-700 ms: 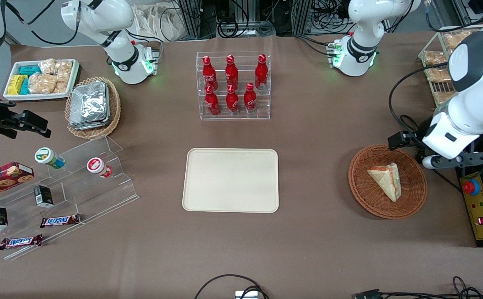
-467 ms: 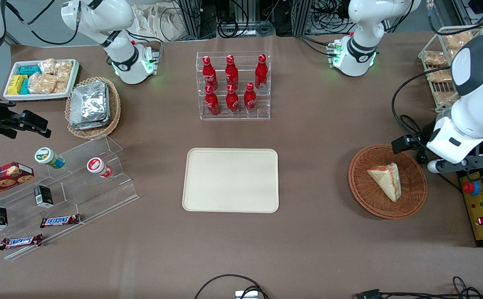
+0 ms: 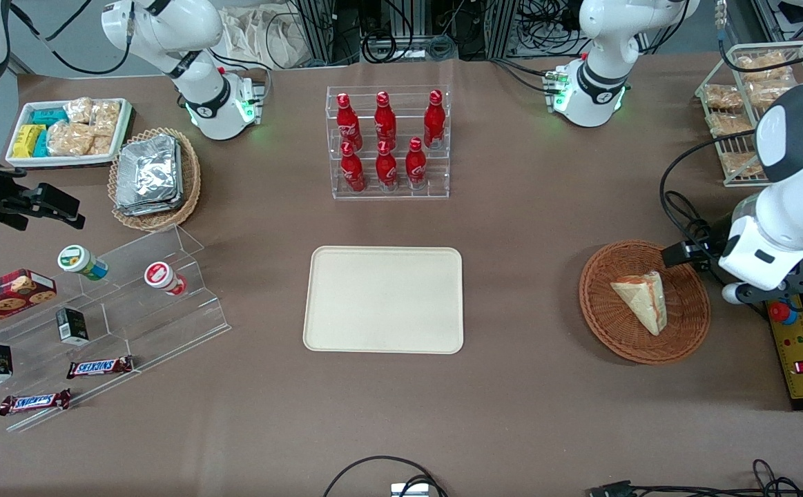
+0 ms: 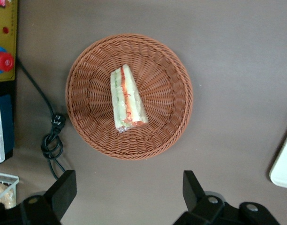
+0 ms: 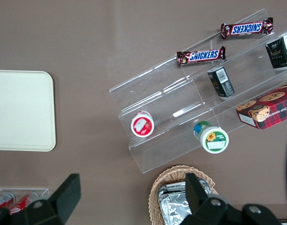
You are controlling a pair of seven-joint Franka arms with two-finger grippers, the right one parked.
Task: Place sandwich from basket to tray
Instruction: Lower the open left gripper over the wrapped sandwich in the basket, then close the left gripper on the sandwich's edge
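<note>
The sandwich (image 3: 643,300), a pale wedge with red and green filling along its edge, lies in the round reddish-brown basket (image 3: 608,331) toward the working arm's end of the table. The wrist view also has the sandwich (image 4: 127,98) in the basket (image 4: 167,70). My left gripper (image 4: 129,192) hangs open and empty high above bare table beside the basket's rim; one black finger (image 4: 64,187) shows on each side. In the front view its white wrist (image 3: 763,252) sits to the right of the basket. The cream tray (image 3: 384,300) lies empty mid-table, and its corner (image 4: 284,164) shows in the wrist view.
A yellow control box with a red button (image 3: 791,338) and a black cable (image 4: 52,140) lie beside the basket. A wire rack of bagged snacks (image 3: 739,110) stands farther from the front camera. Red bottles in a clear rack (image 3: 387,141) stand past the tray.
The left arm's wrist has moved nearer to the front camera and slightly toward its own end of the table. The sandwich, basket and tray have not moved.
</note>
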